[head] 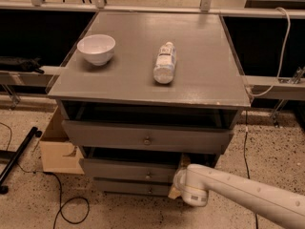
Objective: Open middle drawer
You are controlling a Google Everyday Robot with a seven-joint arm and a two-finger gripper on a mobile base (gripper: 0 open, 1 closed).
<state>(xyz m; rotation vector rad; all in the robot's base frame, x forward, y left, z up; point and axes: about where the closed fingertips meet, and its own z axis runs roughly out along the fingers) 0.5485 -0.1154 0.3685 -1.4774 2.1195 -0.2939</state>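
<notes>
Tool [181, 172] sits at the right end of the middle drawer [125, 170].

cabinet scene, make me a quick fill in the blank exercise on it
The bottle lies on its ____ on the cabinet.
In the camera view the bowl sits to the ____ of the bottle.
The gripper is at the ____ end of the middle drawer, low in the view.
Missing words: side; left; right.
</notes>
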